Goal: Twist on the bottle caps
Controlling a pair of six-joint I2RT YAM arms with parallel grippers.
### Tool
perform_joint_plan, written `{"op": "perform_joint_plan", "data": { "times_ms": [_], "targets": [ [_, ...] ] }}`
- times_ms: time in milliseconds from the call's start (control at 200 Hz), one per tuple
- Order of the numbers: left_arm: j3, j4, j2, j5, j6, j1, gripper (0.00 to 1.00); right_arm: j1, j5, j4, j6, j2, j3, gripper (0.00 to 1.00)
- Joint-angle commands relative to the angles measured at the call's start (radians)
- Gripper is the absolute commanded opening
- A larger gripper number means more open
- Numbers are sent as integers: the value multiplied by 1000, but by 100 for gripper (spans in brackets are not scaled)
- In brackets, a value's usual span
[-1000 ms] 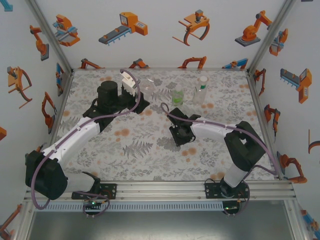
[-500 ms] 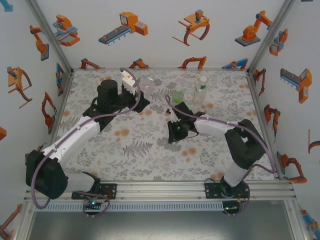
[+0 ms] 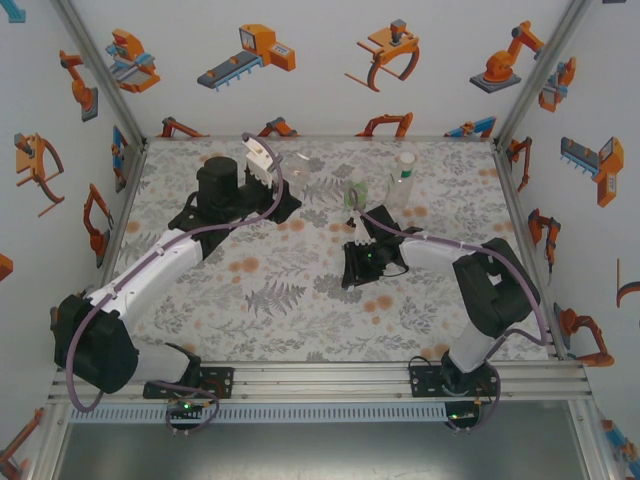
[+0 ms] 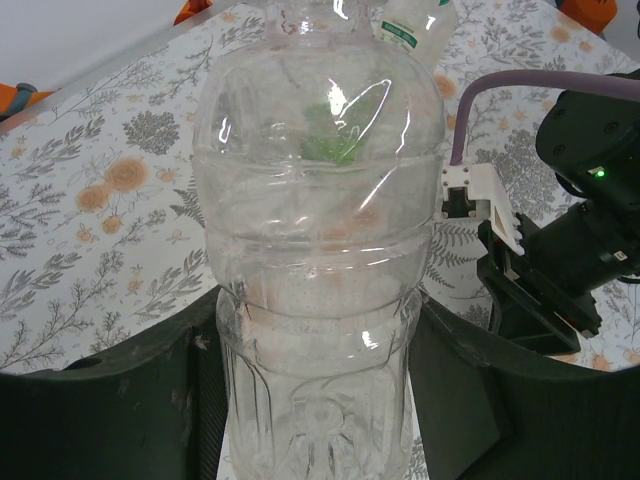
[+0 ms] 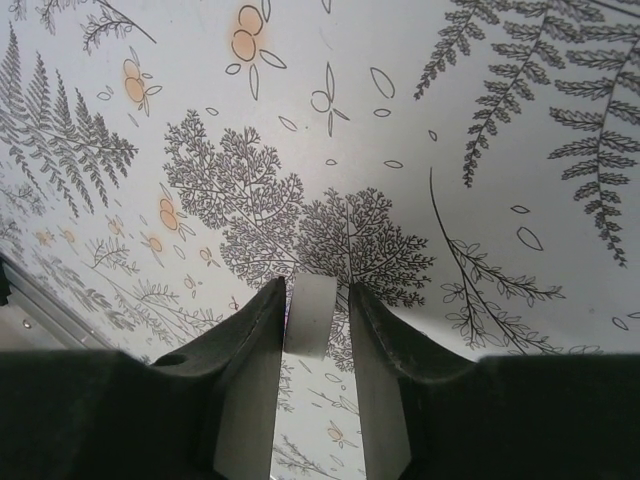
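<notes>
A slim clear bottle (image 4: 315,250) stands upright between the dark fingers (image 4: 140,400) of my left gripper (image 4: 315,420), which is shut on its lower body. From above, that gripper (image 3: 268,168) and bottle (image 3: 296,172) are at the back left of the mat. A white cap (image 5: 310,315) sits edge-on between the tips of my right gripper (image 5: 317,292). It rests against the left finger, and a gap shows to the right finger. From above, the right gripper (image 3: 357,232) hangs just in front of the green-tinted bottle (image 3: 355,192). The labelled clear bottle (image 3: 402,180) stands to its right.
The floral mat (image 3: 280,290) covers the table inside white walls printed with orange robots. The right arm's dark wrist (image 4: 575,230) is close to the right of the held bottle. Aluminium rails (image 3: 330,378) run along the near edge.
My right gripper has turned almost on the spot, and its jaws have widened a little around the white cap. The left arm has barely moved.
</notes>
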Motion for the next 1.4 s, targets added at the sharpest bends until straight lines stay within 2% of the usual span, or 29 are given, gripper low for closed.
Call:
{"op": "perform_joint_plan", "data": {
  "times_ms": [0, 335, 596, 861, 1392],
  "targets": [
    [35, 13, 2, 26, -16, -7, 8, -9, 114, -64, -1, 8, -28, 36],
    [26, 2, -5, 18, -8, -7, 8, -13, 141, -71, 11, 5, -37, 36],
    [29, -10, -6, 12, -6, -8, 8, -12, 147, -97, 9, 11, -16, 46],
    [31, -12, -5, 12, -9, -8, 8, 1, 161, -134, 7, 19, 15, 48],
    [40, -21, 6, 12, -15, -7, 9, 215, 474, -326, -53, 101, 178, 46]
  ]
}}
